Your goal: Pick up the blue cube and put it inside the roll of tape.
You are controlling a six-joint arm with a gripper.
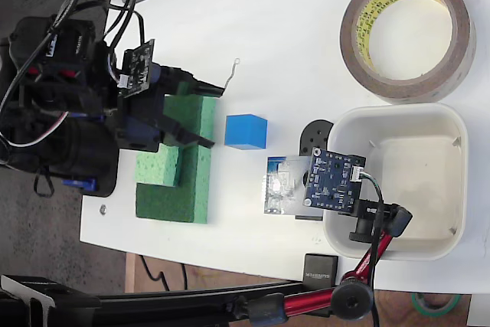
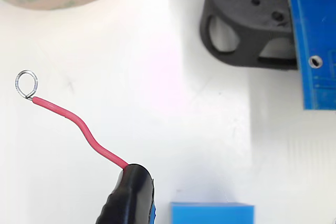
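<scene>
The claw (image 1: 200, 116) sits at the left of the fixed view, its two dark fingers spread apart, one ending near the top edge of the green sponge blocks (image 1: 180, 160) and the other lying across them. Nothing is pinched between the fingers. A thin wire (image 1: 230, 73) rises from the upper finger to a small ring; in the wrist view the same wire (image 2: 79, 127) shows red, curving up and left from a black finger (image 2: 128, 198) to a silver loop.

Just beside the lower fingertip, to its right in the fixed view, the blue cube (image 1: 246, 131) rests on the white bench (image 1: 253, 28), apart from the claw. In the wrist view only the cube's top edge (image 2: 212, 212) shows at the bottom of the picture.

Further right stands a dark-blue circuit board (image 1: 332, 180) held on a red clamp arm (image 1: 329, 296), with a black round mount (image 1: 315, 138) behind it. Fine white print covers the board, too small to read. Past it is a white square tub (image 1: 394, 181).

The roll of tape (image 1: 407, 33) lies flat at the upper right, well apart from the cube, its hollow showing bare bench. Green print marks its yellowish core; the letters cannot be made out.

A small black box (image 1: 320, 269) near the bench's lower edge bears pale lettering, unreadable. Below the bench edge, brown floor shows.
</scene>
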